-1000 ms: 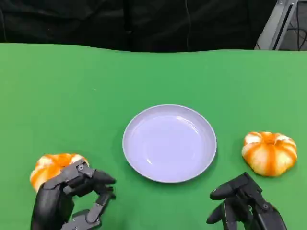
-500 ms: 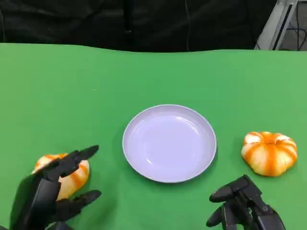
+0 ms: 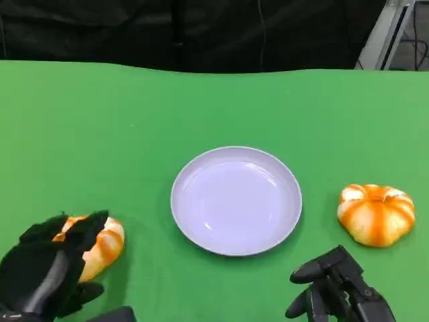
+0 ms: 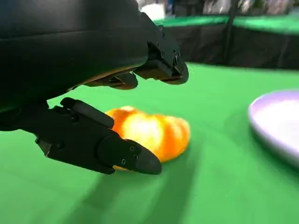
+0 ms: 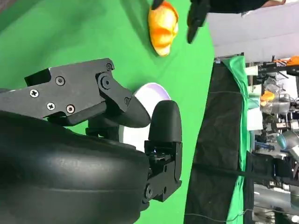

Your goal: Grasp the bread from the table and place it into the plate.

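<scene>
While reaching: left hand (image 3: 47, 268) spread over the left bread (image 3: 100, 243), no grip evident.
Bearing: plate (image 3: 236, 200) at 2 o'clock from bread.
Right hand (image 3: 335, 288): fingers loosely curled, holding nothing.

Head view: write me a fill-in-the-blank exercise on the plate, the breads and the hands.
1. The round lavender plate holds ____.
2. The orange-and-white striped bread beside the plate's left lies under the fingers of the robot's ____ hand.
3. The second orange-striped bread lies on the green ____.
4. The right hand grips ____.

Missing words: nothing; left; table; nothing
</scene>
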Controlling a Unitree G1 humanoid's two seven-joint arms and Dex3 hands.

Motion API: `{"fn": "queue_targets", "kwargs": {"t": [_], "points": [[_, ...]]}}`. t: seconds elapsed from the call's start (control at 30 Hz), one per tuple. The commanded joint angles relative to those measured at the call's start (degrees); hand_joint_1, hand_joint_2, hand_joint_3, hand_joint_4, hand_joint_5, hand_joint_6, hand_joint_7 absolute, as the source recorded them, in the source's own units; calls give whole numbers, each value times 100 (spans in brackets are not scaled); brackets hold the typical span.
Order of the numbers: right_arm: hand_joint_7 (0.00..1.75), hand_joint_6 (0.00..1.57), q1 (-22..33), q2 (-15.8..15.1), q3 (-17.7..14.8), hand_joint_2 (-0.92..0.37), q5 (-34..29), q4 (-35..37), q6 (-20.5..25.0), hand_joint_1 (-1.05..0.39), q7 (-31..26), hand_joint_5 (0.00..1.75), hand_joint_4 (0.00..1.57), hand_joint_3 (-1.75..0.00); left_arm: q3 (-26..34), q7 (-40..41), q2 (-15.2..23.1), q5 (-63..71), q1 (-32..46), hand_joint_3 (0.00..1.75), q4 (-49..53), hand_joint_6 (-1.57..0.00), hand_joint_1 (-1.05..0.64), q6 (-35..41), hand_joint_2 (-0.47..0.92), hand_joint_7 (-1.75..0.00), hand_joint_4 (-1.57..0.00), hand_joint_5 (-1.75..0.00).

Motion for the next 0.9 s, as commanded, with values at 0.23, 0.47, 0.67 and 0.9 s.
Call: {"fn": "queue_targets", "kwargs": {"t": [0.23,0.47,0.67,0.9], "points": [[175,16,38,3,-22,-92,42,-109,67,-27,-66,175,30,-100,-623,-507,304,239,-850,11,603,-29,-46,1030,92,-1,-26,-5],[175,15,49,-9,-15,-92,86,-122,68,-26,-29,175,32,-102,-669,596,432,-438,-1200,17,1570,-68,-31,194,92,-13,-65,-27],[175,15,46,-3,-25,-92,28,-139,98,-26,-71,175,30,-98,-704,1380,627,-884,-1158,41,1812,-76,-26,-663,88,-141,-75,-166],[175,14,12,-5,-34,-92,40,-112,111,-27,-66,175,29,-98,-715,1558,796,-950,-995,48,1510,-55,-23,-907,81,-174,-69,-175]]}}
